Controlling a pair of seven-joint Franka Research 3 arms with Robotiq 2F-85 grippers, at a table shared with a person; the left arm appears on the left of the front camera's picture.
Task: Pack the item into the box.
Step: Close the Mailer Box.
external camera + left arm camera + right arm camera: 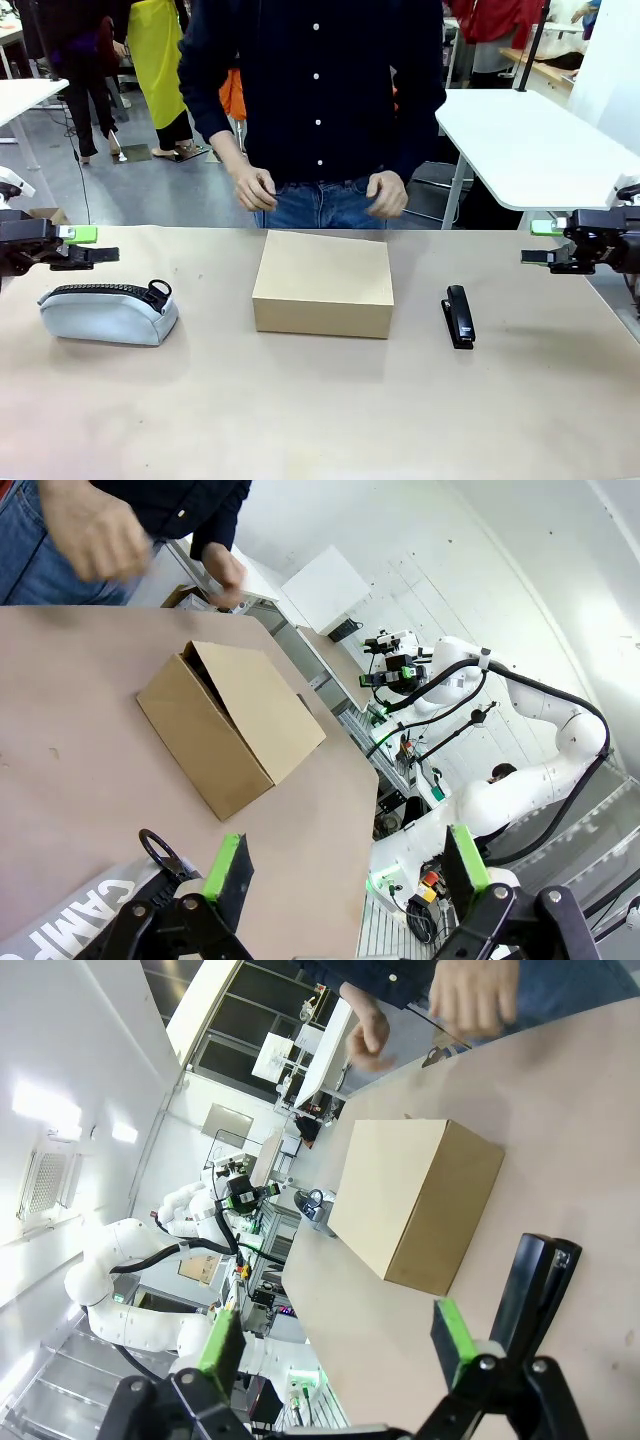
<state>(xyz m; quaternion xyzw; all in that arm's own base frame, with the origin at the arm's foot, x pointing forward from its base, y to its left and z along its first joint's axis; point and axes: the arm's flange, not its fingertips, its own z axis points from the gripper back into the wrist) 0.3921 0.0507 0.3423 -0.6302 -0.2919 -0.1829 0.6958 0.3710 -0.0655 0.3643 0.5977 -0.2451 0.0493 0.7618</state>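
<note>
Cardboard, closed and plain: the box [323, 282] sits mid-table, about halfway between the two grippers and well apart from both. The left gripper [85, 247] hangs at its own edge of the table with its green-padded fingers [228, 866] spread wide and nothing between them; just below and ahead of it lies a grey zippered pouch [108, 311], whose ring pull shows right beside the near finger in the left wrist view. The right gripper [543, 245] hangs at the opposite edge, fingers [452, 1340] likewise spread wide and empty. A black stapler [459, 316] lies on the table between this gripper and the box, nearer the gripper, and rises just beyond the right-hand finger in the right wrist view. Beyond the box from both grippers stands a person in a dark buttoned shirt and jeans, both hands [255, 187] held loosely curled at waist height above the far table edge. I cannot make out the yellow utility knife from where things stand; whether it lies inside the closed box I cannot tell.
</note>
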